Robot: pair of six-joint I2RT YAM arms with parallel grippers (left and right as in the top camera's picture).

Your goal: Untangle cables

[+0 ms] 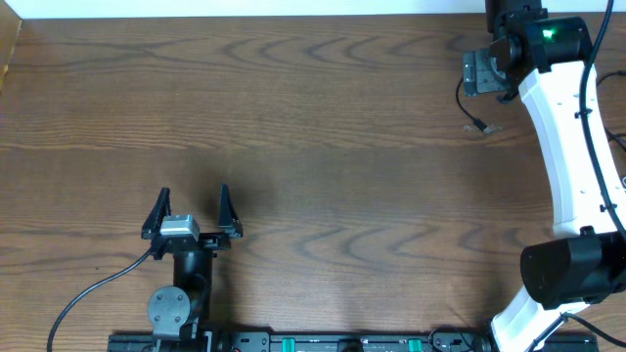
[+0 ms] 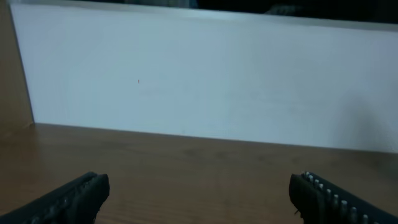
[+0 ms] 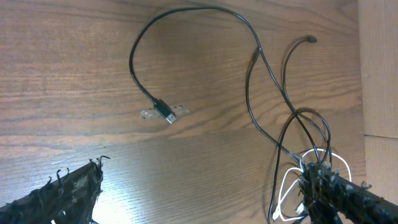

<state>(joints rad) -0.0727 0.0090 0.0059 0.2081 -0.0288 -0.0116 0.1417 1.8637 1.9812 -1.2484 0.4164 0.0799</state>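
right gripper (image 3: 205,199) wide open, empty, over cables (image 3: 309,163) at table (image 1: 293,117) 2 o'clock, prob lining up grab; left gripper (image 1: 193,196) open too, moving

A brown wood-grain table (image 1: 293,117) fills the view. Along the table's far edge stands a white panel (image 2: 205,81). At the table's left end rises what looks like a wooden board (image 2: 15,68).
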